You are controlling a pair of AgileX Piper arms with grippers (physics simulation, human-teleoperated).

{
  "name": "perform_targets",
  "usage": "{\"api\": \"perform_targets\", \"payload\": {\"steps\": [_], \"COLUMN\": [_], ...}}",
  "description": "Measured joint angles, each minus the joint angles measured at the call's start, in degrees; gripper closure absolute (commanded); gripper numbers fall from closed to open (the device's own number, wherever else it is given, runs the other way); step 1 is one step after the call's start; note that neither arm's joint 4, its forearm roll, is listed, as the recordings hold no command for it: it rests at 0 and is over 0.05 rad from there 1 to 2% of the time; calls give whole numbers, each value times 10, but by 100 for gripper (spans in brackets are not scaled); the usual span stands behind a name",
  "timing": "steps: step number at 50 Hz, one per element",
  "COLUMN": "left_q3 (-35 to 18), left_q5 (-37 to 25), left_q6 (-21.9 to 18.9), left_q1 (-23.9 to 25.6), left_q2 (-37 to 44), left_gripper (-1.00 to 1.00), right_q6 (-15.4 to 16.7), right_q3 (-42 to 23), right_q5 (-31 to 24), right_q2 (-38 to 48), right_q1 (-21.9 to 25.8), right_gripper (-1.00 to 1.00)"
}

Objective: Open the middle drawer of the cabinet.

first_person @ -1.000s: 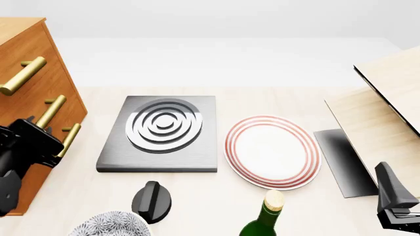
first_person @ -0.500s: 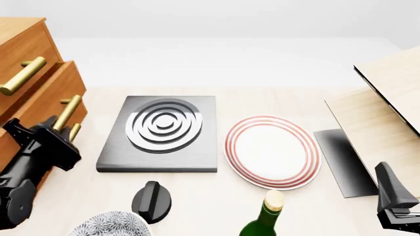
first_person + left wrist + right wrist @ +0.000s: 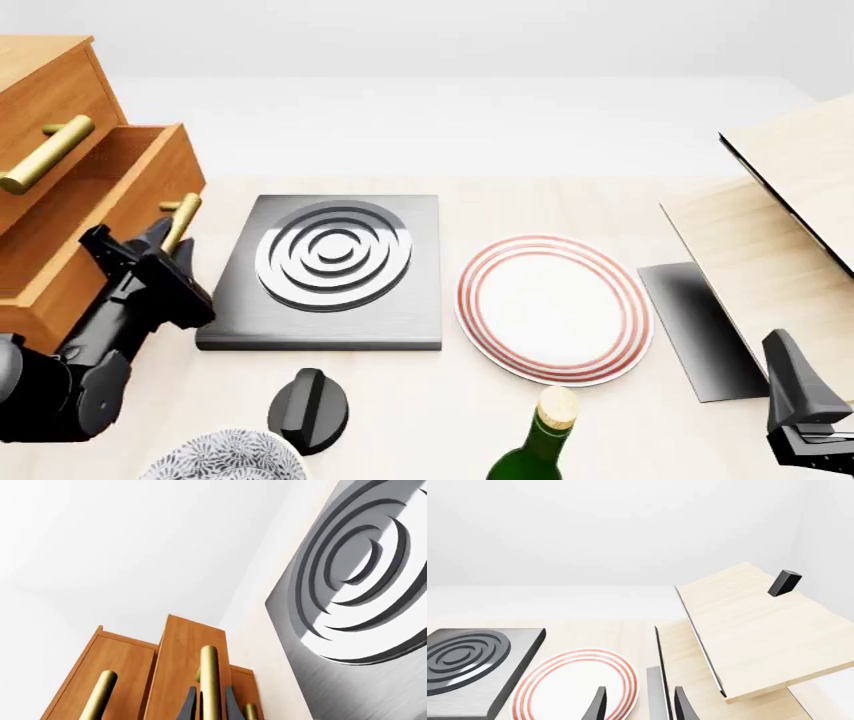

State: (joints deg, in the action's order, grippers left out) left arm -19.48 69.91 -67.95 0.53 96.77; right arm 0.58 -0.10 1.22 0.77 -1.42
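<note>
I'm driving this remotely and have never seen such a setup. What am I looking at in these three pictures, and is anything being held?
Two robot arms work at a table. The front view looks down from behind them; the other two come from cameras behind each gripper. The left gripper is closed on the brass handle of the middle drawer, which is pulled out of the cabinet. The right gripper is open and holds nothing. On the table lie a grey ringed slab, a red-rimmed plate, a green bottle and pale wooden panels.
</note>
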Motion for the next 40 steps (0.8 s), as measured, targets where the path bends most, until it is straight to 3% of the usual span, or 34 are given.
{"api": "perform_targets", "payload": {"steps": [21,22,32,40], "left_q3": [-4,-4,10,46], "left_q5": [0,0,0,-26], "left_q6": [-3,-1,16,37], "left_q1": [49,50,68,90], "left_q2": [3,3,0,-71], "left_gripper": [100,-100,-100,-100], "right_q6": [0,0,0,0], "right_q3": [0,0,0,0], "right_q5": [0,0,0,0], "right_q2": [0,0,0,0], "right_q1": [0,0,0,0], "right_gripper": [-100,-100,-100,-100]}}
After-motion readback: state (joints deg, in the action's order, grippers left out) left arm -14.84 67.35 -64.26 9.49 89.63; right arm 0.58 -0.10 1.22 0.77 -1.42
